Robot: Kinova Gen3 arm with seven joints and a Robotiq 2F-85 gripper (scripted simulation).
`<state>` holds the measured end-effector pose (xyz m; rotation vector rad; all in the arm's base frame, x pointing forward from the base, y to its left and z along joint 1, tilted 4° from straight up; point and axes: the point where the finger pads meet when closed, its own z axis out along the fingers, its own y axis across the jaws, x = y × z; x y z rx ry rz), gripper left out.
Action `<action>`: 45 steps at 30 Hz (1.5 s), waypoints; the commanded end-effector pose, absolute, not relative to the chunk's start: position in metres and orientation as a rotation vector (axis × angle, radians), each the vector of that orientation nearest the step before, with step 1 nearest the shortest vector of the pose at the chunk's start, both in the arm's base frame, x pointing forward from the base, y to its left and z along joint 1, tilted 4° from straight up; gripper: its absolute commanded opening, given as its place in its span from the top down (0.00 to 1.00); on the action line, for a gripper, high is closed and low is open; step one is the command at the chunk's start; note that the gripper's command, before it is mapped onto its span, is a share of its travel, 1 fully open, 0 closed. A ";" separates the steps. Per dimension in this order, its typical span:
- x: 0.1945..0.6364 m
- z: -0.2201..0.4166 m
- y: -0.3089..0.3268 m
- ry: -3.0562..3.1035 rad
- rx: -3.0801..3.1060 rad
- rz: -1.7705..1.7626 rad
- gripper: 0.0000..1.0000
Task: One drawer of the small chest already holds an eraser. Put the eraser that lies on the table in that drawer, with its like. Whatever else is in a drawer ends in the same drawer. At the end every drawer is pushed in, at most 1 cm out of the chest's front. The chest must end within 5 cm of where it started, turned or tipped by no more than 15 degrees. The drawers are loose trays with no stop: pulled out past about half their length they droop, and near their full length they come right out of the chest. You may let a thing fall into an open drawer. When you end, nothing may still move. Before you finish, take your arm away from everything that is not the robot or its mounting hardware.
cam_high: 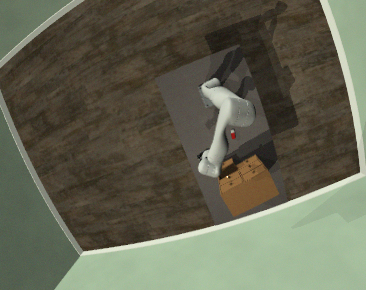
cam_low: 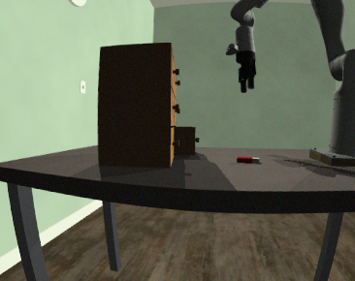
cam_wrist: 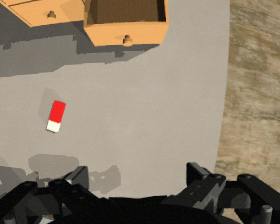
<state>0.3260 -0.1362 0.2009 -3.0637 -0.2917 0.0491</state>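
Observation:
The wooden chest [cam_high: 255, 192] [cam_low: 136, 104] stands at one end of the grey table [cam_high: 185, 100] [cam_low: 281, 184] [cam_wrist: 144, 110]. One bottom drawer [cam_high: 229, 166] [cam_low: 185, 140] [cam_wrist: 126, 12] is pulled partly out; the part of its inside that I see is bare. The other drawers are pushed in. The red and white eraser [cam_high: 233, 134] [cam_low: 247, 159] [cam_wrist: 55, 115] lies flat on the table, in front of the chest. My gripper [cam_low: 246, 86] [cam_wrist: 137, 176] is open and empty. It hangs high above the table, in front of the chest and apart from the eraser.
The arm's base [cam_low: 337, 157] stands on the table at the end away from the chest. The table's long edge [cam_wrist: 224, 96] runs close beside the open drawer, with wood floor [cam_wrist: 257, 83] beyond it.

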 end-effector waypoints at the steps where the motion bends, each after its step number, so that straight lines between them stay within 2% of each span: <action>1: 0.315 0.202 -0.131 -0.296 -3.060 0.028 0.00; 25: 0.304 0.194 -0.122 -0.313 -3.032 0.022 0.00; 45: 0.304 0.172 -0.075 -0.408 -2.841 -0.061 0.00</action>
